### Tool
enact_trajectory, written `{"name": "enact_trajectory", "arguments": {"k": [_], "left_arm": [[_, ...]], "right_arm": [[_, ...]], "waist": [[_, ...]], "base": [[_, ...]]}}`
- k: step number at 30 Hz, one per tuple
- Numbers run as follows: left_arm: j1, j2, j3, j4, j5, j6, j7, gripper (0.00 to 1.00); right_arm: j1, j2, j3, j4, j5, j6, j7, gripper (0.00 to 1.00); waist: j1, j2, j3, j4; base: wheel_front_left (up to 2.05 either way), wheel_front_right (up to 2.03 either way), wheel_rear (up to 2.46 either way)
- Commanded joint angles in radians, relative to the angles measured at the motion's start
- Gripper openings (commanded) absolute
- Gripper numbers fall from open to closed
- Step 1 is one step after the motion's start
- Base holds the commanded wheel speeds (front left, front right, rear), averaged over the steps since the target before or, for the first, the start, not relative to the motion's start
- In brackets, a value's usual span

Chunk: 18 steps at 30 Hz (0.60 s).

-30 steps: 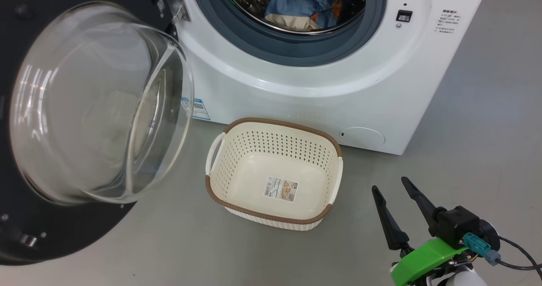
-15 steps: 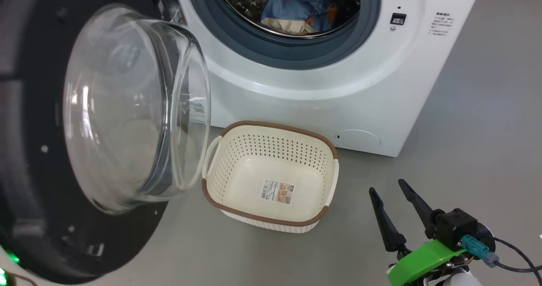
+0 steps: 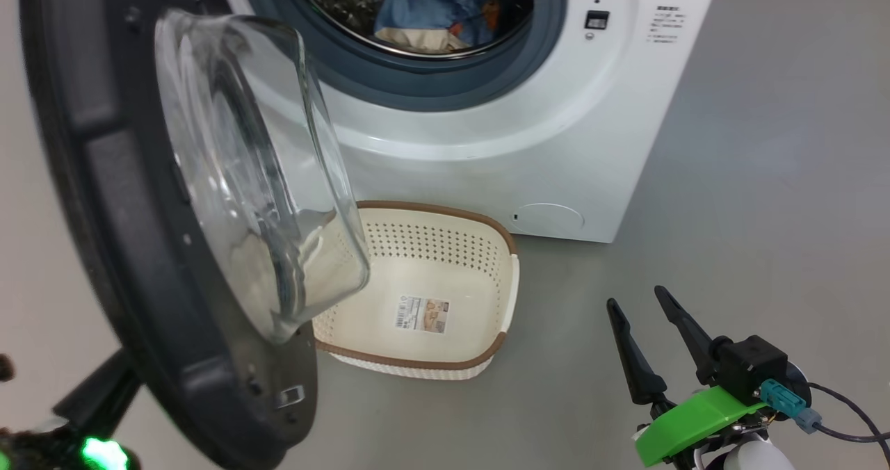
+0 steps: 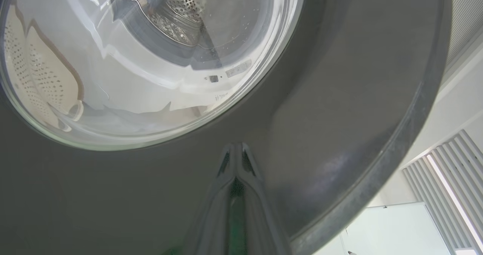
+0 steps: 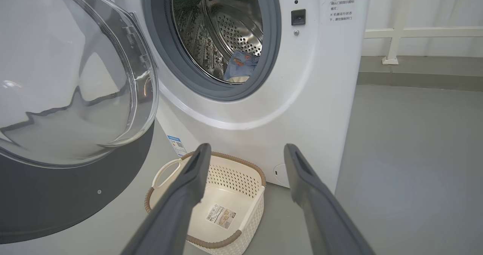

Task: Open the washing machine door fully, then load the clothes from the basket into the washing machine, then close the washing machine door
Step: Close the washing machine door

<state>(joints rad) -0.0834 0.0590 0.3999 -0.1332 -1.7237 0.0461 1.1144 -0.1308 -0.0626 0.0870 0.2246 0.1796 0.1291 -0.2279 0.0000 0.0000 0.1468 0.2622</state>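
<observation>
Your left gripper (image 4: 236,147), shut and empty, pushes the door (image 4: 339,96) closed; right gripper (image 3: 636,297) hangs open, empty, near the basket (image 3: 445,214); door half-open, glass facing the machine (image 3: 542,143); clothes (image 3: 438,1) in drum (image 5: 211,28).

Showing the washing machine door (image 3: 229,178) at the left of the frame, hanging part-open, with its black rim nearly edge-on and its clear glass bowl overlapping the left end of the basket (image 3: 431,244). Finding that cream perforated basket sitting upright on the floor at lower centre, just before the white washing machine (image 3: 487,143), carrying one printed label on its bottom. Seeing the clothes (image 3: 445,4), blue with orange prints and a cream part, lying inside the steel drum at top centre.
</observation>
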Motion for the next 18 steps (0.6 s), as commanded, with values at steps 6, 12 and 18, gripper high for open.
{"name": "enact_trajectory", "arguments": {"k": [6,12,18], "left_arm": [[0.007,-0.005,-0.082,-0.054,-0.014,-0.058,-0.063,0.0],[-0.009,-0.008,-0.169,-0.041,-0.04,-0.098,-0.163,0.0],[-0.065,-0.008,-0.231,0.019,-0.019,-0.139,-0.311,0.0]], "right_arm": [[-0.034,0.01,0.027,-0.015,0.009,0.002,-0.018,1.0],[-0.04,0.011,0.019,-0.009,0.017,0.002,-0.024,1.0],[-0.046,0.012,0.024,-0.006,0.026,0.002,-0.029,1.0]], "waist": [[0.0,0.0,0.009,-0.087],[0.0,0.0,0.023,-0.168],[0.0,0.0,0.032,-0.254]], "base": [[0.0,0.0,0.0],[0.0,0.0,0.0],[0.0,0.0,0.0]]}}
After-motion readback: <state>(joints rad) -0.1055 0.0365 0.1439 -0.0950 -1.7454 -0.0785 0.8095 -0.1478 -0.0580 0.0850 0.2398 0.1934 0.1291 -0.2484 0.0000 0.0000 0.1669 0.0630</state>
